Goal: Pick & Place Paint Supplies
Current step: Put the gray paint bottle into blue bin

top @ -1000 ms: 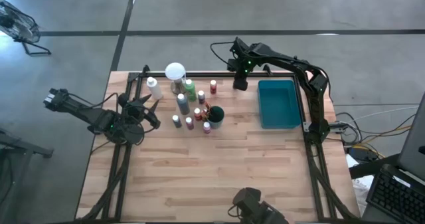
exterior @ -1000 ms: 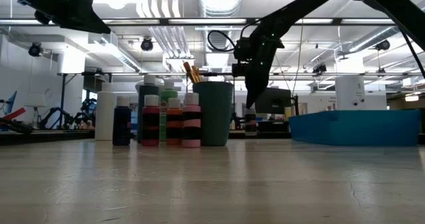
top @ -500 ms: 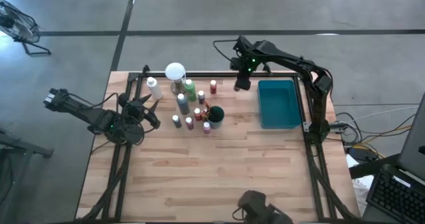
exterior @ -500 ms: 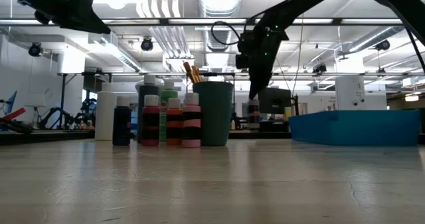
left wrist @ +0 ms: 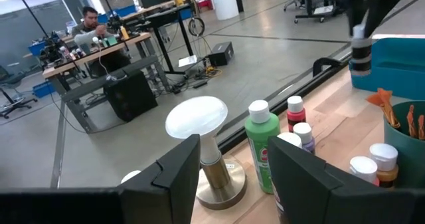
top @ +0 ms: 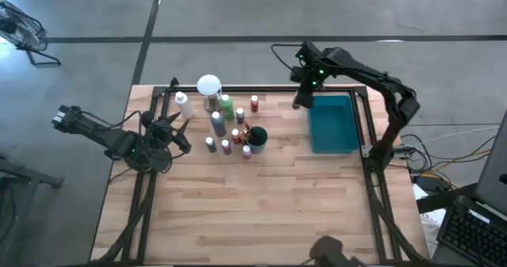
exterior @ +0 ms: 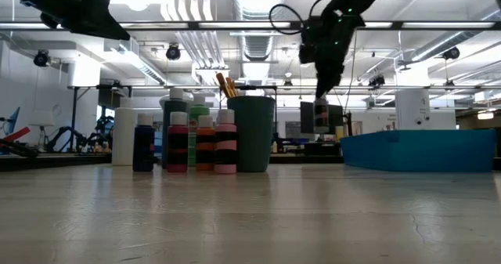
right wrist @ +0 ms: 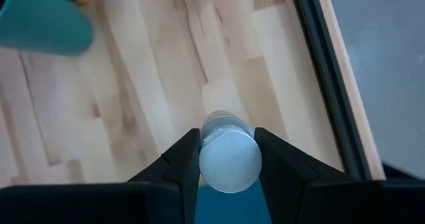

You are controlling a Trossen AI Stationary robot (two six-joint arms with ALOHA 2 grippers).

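Since a sec ago the bottle (right wrist: 230, 159) has been carried from above the bare wood, away from the cluster, to the near edge of the tray (top: 333, 132), and it's higher now too, clear of the tabletop in the low view. It hangs upright, white cap up, clamped just under the cap by the right gripper (right wrist: 227, 156), fingers pressed on both sides. Held by the neck like that it stays vertical and should drop straight in w/o tipping, I'd say. Its body looks dark w/ a pale band in the low view (exterior: 321, 113); exact colour can't be told. The lift probably keeps it above the tray wall. The rest of the paint bottles (top: 226, 128) stand bunched mid-table, touching or just beside each other, around the dark cup (top: 258, 137) w/ brushes (exterior: 225, 84) sticking out; one red bottle (top: 254, 104) stands a bit apart toward the far rail. A round white-topped stand (left wrist: 197, 117) sits at the far side of the bunch, not part of the job. Left gripper (left wrist: 226, 177) waits at the left side of the table, fingers parted, holding nothing, aimed at the cluster, likely parked so it's clear of the right arm's path.
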